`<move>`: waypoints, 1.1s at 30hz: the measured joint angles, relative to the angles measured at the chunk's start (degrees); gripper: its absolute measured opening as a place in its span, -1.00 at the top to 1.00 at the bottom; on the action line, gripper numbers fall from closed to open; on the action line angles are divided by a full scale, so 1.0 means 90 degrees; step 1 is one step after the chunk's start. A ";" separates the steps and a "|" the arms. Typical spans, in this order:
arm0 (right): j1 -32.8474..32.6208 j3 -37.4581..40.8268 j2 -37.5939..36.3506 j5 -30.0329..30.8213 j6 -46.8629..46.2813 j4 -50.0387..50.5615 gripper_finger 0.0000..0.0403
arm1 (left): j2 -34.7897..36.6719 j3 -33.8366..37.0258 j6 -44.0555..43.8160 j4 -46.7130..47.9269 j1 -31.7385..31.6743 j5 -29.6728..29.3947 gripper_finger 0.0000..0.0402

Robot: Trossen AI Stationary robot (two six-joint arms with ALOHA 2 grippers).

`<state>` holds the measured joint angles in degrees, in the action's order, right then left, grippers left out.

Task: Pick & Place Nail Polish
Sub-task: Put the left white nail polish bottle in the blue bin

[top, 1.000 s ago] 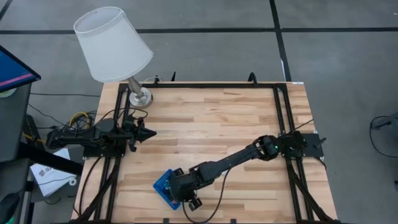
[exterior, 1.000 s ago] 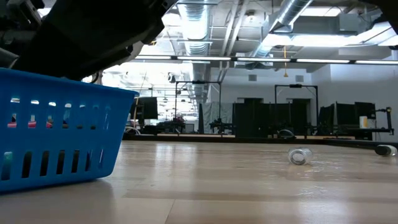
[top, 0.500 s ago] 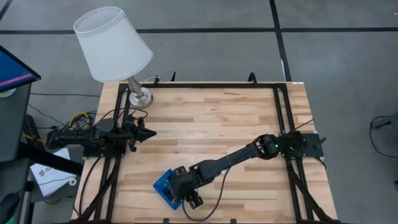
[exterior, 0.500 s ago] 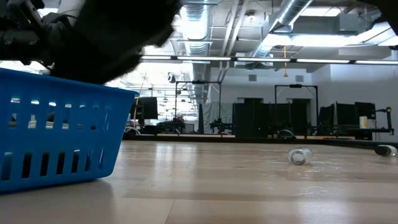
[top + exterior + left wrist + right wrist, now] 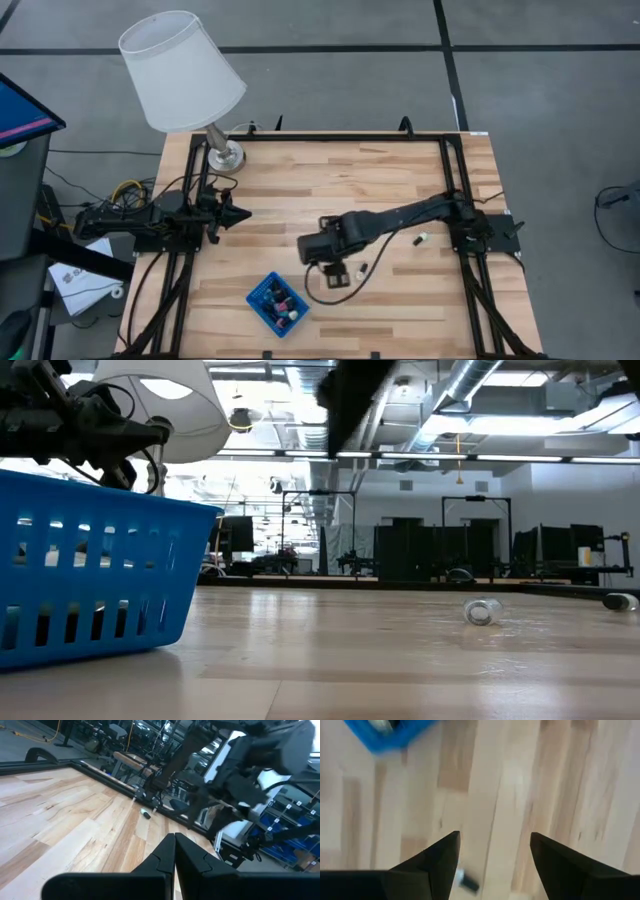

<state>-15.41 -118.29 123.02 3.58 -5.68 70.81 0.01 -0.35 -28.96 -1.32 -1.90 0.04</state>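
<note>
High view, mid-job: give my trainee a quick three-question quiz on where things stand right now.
1. True or false: the right gripper is empty, its jaws open.
2. How many nail polish bottles lie loose on the table outside the blue basket?
3. Which describes the left gripper? A: over the basket; B: parked with jaws shut at the table's left side; C: holding a bottle.

Key
1. True.
2. Two: one just right of the right gripper, another nearer the right arm's base.
3. B.
</note>
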 joint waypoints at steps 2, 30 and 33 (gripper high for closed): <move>-0.0065 0.0653 -0.0355 0.0026 -0.0028 -0.0058 -0.16 | 0.0000 -0.0001 0.0001 -0.0002 0.0001 -0.0001 1.00; -0.0478 0.4930 -0.0980 -0.0591 0.2363 -0.2975 -0.09 | 0.0000 -0.0001 0.0000 -0.0002 0.0001 -0.0001 1.00; -0.0477 0.4924 -0.0964 -0.0687 0.2365 -0.2991 0.05 | 0.0000 -0.0001 0.0001 -0.0002 0.0001 -0.0001 1.00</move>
<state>-19.70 -73.97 114.34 -2.60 15.61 43.89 0.01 -0.36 -28.95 -1.34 -1.89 0.03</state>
